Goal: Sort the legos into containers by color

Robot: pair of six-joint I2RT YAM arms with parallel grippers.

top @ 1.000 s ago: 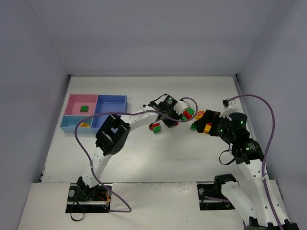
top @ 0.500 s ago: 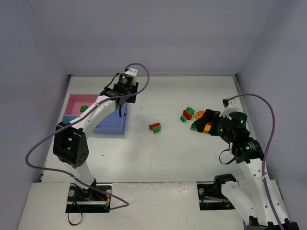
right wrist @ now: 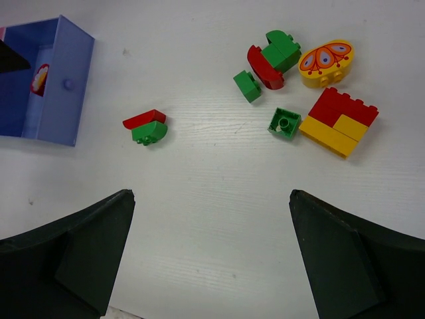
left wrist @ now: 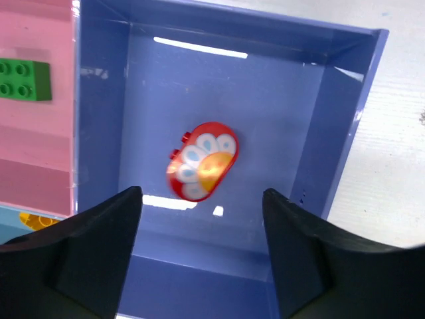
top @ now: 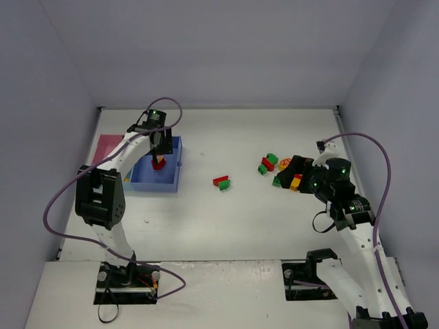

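My left gripper (top: 159, 147) hangs over the blue container (top: 171, 181), jaws open (left wrist: 202, 199). Below and apart from its fingers, a red rounded lego (left wrist: 202, 161) with a printed top shows slightly blurred inside the blue container (left wrist: 99, 100). A green lego (left wrist: 23, 80) lies in the pink container (left wrist: 33, 153), a yellow one (left wrist: 38, 219) in the light-blue one. My right gripper (right wrist: 211, 196) is open and empty above bare table, near a cluster of red, green and yellow legos (right wrist: 292, 86). A red-and-green pair (right wrist: 146, 126) lies mid-table (top: 221, 182).
The joined containers sit at the table's back left, with the pink container (top: 108, 145) partly hidden by my left arm. The cluster (top: 268, 163) lies just left of my right gripper (top: 293, 167). Grey walls close in the table on three sides.
My left arm swung from the lego pile across to the blue container, and its jaws opened. The red rounded lego left the fingers. The right arm barely moved.
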